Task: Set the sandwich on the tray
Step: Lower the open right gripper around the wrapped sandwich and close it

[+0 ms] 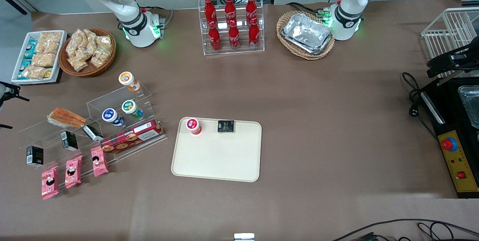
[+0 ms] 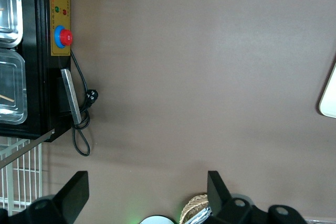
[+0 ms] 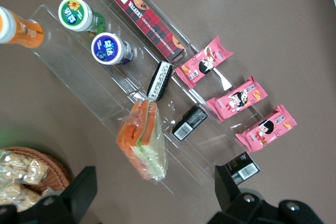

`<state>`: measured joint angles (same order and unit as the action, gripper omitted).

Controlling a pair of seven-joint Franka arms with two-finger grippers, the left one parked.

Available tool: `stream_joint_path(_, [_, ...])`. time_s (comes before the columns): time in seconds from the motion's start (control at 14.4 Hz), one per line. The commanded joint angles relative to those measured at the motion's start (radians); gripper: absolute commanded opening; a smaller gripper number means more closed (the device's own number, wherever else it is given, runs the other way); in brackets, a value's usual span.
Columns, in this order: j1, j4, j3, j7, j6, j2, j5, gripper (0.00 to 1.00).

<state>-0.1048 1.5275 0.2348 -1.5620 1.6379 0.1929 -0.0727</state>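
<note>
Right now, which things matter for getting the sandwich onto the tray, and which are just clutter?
Job: sandwich on the clear stand; tray; gripper, open, short of the sandwich.
Clutter: red-lidded cup and black packet on the tray; pink snack packets; biscuit box.

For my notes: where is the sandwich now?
The sandwich lies on the clear stepped stand toward the working arm's end, beside small black packets; the open gripper hovers short of it.

right arm: raised | hand: fingers spread apart, holding nothing
</note>
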Motion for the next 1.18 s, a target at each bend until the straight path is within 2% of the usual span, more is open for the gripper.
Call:
stream_joint_path(0.0, [-0.001, 0.075, 0.000, -0.038, 0.081, -0.015, -0.019, 1.00])
stream_joint_path(0.84, [-0.001, 0.286, 0.014, -0.156, 0.293, -0.047, -0.018, 1.00])
stream_joint_path(1.11, [-0.001, 0.407, 0.018, -0.173, 0.384, -0.092, -0.021, 1.00])
